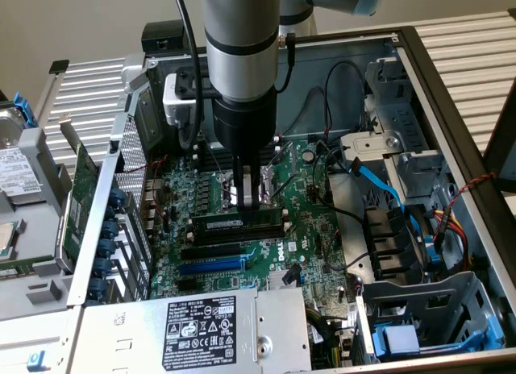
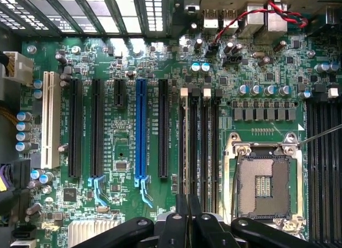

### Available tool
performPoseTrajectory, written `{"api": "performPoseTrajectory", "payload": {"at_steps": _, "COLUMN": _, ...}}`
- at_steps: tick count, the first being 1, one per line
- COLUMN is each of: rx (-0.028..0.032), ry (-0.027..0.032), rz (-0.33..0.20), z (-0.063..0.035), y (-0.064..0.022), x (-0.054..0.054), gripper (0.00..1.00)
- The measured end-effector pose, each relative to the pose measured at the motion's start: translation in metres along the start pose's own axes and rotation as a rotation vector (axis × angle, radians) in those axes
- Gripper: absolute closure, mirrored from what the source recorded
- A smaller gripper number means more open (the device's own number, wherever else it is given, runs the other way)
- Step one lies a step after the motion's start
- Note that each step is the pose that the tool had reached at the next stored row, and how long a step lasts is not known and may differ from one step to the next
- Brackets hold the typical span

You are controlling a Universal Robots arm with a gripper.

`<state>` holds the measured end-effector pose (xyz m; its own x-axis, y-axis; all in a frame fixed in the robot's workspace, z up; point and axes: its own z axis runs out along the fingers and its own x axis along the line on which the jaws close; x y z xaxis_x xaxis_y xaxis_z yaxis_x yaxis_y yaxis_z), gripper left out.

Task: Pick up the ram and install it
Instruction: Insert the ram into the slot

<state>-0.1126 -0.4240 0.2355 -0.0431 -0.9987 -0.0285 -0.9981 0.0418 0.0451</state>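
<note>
The ram (image 1: 238, 223), a thin green stick with a white label strip, stands on edge in a black memory slot on the motherboard (image 1: 306, 229) inside the open computer case. My gripper (image 1: 251, 201) hangs straight down over the middle of the ram with its fingers shut. The tips are right at the ram's top edge, and I cannot tell whether they touch it. In the wrist view my gripper (image 2: 188, 218) is shut and lined up with the memory slots (image 2: 206, 146), over the one nearest the long expansion slots.
A grey power supply (image 1: 234, 326) fills the case's near side. A blue cable (image 1: 379, 180) and drive bays (image 1: 435, 334) lie on the exterior view's right. A green expansion card (image 1: 81, 197) stands outside the case on the exterior view's left. The bare processor socket (image 2: 264, 178) lies beside the memory slots.
</note>
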Motion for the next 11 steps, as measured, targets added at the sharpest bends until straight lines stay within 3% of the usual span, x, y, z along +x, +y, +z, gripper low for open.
{"api": "performPoseTrajectory", "payload": {"at_steps": 11, "rx": 0.0067, "ry": -0.0004, "rz": -0.001, "z": 0.0003, "y": 0.0009, "x": 0.0, "gripper": 0.88}}
